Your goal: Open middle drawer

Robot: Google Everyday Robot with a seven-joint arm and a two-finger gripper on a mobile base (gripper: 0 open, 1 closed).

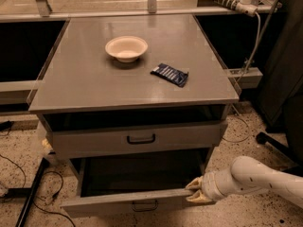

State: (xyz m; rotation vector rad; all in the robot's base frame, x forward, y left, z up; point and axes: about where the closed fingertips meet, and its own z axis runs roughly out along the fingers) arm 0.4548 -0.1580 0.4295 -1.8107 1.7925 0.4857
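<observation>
The middle drawer (128, 201) is a grey flat-fronted drawer with a small black bar handle (144, 205). It stands pulled out at the bottom of the camera view, with its dark inside showing. My gripper (194, 192), on a white arm coming in from the lower right, is shut on the right end of the drawer front's top edge. Above it is the wider top drawer (137, 139). The drawer below is out of view.
The grey cabinet top (94, 79) carries a cream bowl (126, 48) and a dark blue snack packet (170, 74). Black cables (28, 193) lie on the speckled floor to the left. A chair base (277, 143) stands at the right.
</observation>
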